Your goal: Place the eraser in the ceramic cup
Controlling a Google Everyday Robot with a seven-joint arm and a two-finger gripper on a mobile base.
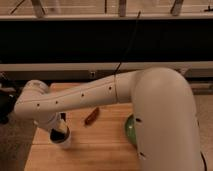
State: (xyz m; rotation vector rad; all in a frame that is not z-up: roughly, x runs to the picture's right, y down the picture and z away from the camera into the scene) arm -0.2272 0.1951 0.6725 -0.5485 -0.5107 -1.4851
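My white arm reaches from the right across a wooden table [95,150]. The gripper [60,133] is at the table's left side, pointing down, right over a white ceramic cup [64,142] whose top it partly hides. A dark shape shows at the cup's mouth under the gripper. I cannot tell whether it is the eraser. A small brown elongated object [91,116] lies on the table to the right of the gripper, apart from the cup.
A green bowl [130,131] sits at the right of the table, mostly hidden behind my arm's large shoulder [165,120]. A dark shelf and a rail run along the back. The table's left edge is close to the cup.
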